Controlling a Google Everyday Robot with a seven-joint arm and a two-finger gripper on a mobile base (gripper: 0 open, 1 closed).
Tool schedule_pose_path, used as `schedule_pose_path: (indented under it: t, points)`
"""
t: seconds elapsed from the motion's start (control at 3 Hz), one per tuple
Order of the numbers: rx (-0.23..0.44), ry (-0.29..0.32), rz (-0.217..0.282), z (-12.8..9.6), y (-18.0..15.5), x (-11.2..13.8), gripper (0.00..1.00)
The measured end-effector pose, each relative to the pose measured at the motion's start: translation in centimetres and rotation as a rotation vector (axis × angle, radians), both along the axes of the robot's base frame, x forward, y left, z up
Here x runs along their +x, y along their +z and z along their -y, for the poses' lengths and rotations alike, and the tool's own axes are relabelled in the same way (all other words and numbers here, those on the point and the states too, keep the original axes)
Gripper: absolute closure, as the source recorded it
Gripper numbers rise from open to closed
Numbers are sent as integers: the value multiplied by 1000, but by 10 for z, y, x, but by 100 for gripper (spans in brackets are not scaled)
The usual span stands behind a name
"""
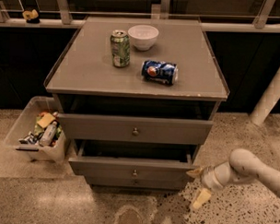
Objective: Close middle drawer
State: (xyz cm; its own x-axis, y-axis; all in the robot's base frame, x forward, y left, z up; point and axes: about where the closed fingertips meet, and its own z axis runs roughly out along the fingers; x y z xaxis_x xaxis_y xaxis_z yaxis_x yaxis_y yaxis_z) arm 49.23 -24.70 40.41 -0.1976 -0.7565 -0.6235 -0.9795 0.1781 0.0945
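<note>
The grey cabinet has three alike drawers. The uppermost drawer has a small knob and stands slightly out. The middle drawer below it is pulled out part way, with a dark gap showing behind its flat front and its knob at centre. Only a thin strip of the lowest drawer shows beneath it. My gripper is at the lower right, on a white arm. It is open, and its upper finger is against the middle drawer's right front corner.
A green can, a white bowl and a blue can lying on its side are on the cabinet top. A clear bin of snacks sits on the floor at the left. A white post stands at the right.
</note>
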Motion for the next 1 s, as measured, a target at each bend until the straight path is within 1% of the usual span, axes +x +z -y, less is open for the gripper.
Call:
schedule_pose_path:
  t: [0.33, 0.67, 1.0]
  points:
    - [23, -32, -9, -6, 2, 25, 0]
    - [51, -95, 20, -5, 18, 71, 0]
    - [51, -95, 20, -5, 18, 71, 0]
